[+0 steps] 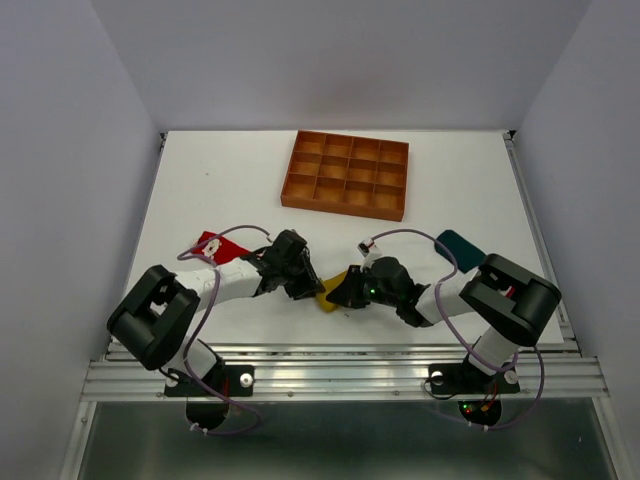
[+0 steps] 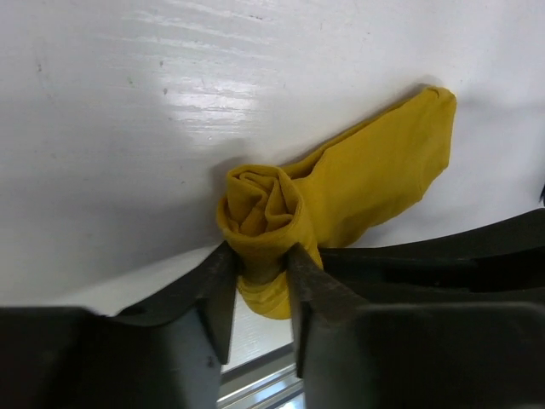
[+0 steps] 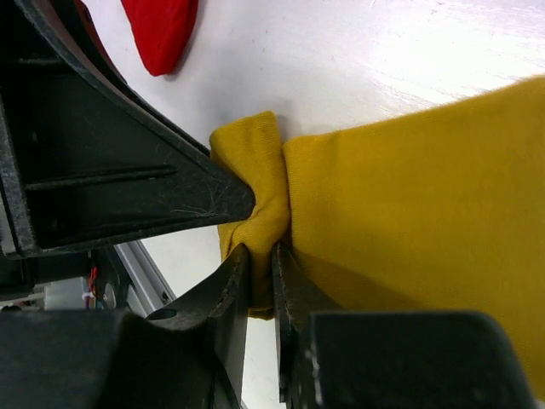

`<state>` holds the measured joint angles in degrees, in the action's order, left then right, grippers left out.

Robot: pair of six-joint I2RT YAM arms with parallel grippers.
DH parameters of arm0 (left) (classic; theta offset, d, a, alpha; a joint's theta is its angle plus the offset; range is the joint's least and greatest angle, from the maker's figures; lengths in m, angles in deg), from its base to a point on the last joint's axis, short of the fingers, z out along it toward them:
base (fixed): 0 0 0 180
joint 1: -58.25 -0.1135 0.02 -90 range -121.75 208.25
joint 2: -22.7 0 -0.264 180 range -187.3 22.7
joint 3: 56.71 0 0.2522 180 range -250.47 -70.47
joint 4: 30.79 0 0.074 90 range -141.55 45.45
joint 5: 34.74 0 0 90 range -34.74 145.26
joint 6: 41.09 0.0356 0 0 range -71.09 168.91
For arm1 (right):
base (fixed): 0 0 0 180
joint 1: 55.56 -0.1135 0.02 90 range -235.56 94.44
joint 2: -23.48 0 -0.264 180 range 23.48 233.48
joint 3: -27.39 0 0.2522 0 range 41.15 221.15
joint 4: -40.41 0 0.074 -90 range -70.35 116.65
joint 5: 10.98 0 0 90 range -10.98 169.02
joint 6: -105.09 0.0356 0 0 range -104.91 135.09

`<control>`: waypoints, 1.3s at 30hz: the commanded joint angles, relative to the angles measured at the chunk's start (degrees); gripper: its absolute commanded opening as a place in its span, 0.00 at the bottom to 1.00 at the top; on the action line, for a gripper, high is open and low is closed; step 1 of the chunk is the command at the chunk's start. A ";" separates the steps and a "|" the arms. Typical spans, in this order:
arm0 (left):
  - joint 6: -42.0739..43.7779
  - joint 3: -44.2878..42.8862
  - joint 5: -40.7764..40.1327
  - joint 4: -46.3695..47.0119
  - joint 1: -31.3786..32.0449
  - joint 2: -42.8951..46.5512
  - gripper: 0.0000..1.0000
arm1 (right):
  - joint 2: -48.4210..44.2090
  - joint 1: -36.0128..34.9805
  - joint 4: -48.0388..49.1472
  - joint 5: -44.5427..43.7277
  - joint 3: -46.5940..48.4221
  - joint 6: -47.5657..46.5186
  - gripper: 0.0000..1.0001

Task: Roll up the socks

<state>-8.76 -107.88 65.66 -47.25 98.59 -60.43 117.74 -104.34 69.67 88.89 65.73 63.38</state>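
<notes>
Left wrist: left jaws clamped on rolled end of yellow sock (image 2: 358,183), frame centre, prob. to stop coil unwinding. Right wrist: right jaws pinching its fold, lower centre, as anchor.

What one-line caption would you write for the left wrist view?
Left jaws pinch the rolled end of the yellow sock, its unrolled part lying flat on the white table.

White table (image 1: 200,200), gridded orange tray (image 1: 346,176) at back, red sock (image 1: 215,245), yellow sock (image 1: 328,296), teal sock (image 1: 460,245) nearer front
</notes>
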 commanded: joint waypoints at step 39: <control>2.12 -3.73 -12.69 -9.17 2.03 3.50 0.00 | -4.00 0.26 -41.71 -16.89 16.29 -11.90 0.27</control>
<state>-9.87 -110.63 54.47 -54.27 100.53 -58.71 111.75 -103.97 30.90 77.33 79.48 52.38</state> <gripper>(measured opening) 0.271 0.273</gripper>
